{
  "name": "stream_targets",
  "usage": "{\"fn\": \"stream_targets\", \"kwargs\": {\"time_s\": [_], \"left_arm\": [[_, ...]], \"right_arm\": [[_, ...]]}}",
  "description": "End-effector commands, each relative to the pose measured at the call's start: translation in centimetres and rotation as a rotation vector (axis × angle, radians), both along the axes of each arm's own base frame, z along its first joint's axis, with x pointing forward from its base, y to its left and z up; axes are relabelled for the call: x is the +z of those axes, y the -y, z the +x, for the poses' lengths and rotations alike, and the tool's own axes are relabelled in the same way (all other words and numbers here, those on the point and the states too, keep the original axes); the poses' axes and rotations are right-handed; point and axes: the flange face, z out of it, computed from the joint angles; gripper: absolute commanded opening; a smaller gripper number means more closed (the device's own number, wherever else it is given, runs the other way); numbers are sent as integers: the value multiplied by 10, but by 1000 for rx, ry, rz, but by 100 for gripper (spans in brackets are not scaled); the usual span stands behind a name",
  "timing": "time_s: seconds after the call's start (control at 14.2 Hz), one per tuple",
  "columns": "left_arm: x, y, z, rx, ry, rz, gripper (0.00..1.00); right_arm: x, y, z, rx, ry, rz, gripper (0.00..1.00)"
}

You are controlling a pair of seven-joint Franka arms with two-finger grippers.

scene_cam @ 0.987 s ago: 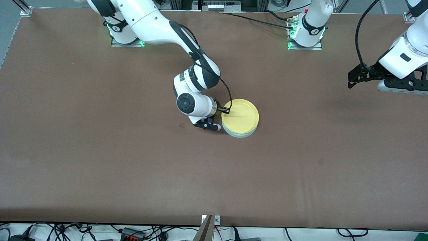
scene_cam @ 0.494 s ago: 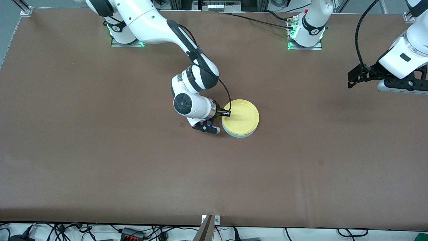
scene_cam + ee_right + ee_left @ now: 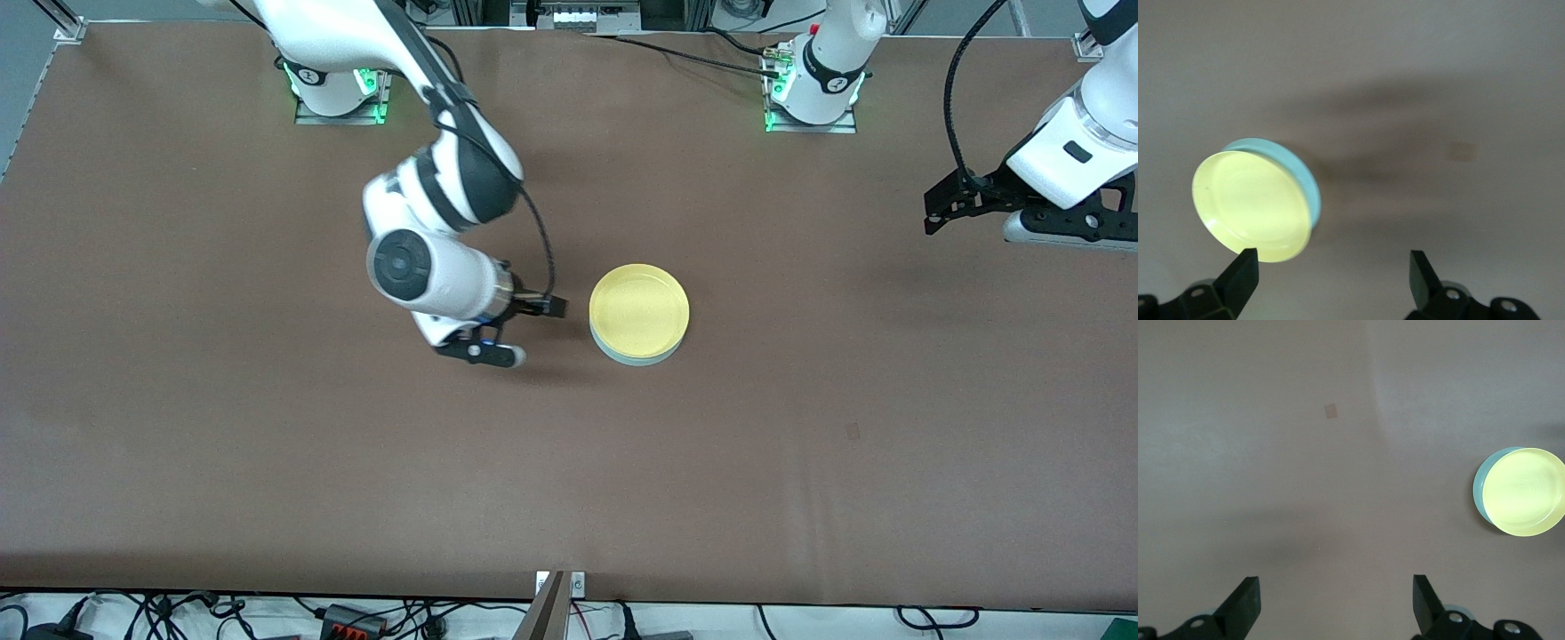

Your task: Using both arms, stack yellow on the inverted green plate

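Note:
The yellow (image 3: 639,309) plate lies stacked on the green plate (image 3: 636,358) in the middle of the table; only a pale rim of the green one shows beneath it. My right gripper (image 3: 544,308) hangs open and empty over the bare table beside the stack, toward the right arm's end. In the right wrist view the yellow (image 3: 1248,207) sits on the green plate (image 3: 1298,170), apart from the open right gripper (image 3: 1331,273). My left gripper (image 3: 932,213) waits open over the left arm's end of the table. The left wrist view shows the left gripper (image 3: 1336,603) empty and the yellow (image 3: 1525,492) far off.
The brown table (image 3: 267,462) stretches wide around the stack. A small tan patch (image 3: 1331,411) marks the cloth. Both arm bases (image 3: 811,89) stand along the table's edge farthest from the front camera. Cables lie off the nearest edge.
My right gripper opened, let go of the yellow plate's rim and drew back toward the right arm's end. The stack stayed put. The left arm has not moved.

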Motion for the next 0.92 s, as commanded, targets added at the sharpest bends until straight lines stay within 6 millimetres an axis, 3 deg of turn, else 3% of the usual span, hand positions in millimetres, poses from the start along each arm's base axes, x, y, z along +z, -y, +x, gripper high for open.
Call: {"fn": "stream_targets", "kwargs": {"time_s": [0.0, 0.35, 0.63, 0.71, 0.85], "left_arm": [[7, 1, -2, -3, 2, -23, 100], [7, 1, -2, -3, 2, -23, 100], [7, 1, -2, -3, 2, -23, 100], [7, 1, -2, -3, 2, -23, 100], [7, 1, -2, -3, 2, -23, 100]], "right_arm": [[36, 43, 5, 61, 26, -93, 100], [84, 136, 25, 75, 90, -303, 100], [124, 217, 43, -4, 149, -329, 100], [130, 248, 50, -53, 155, -313, 100], [156, 275, 48, -30, 182, -218, 100]]}}
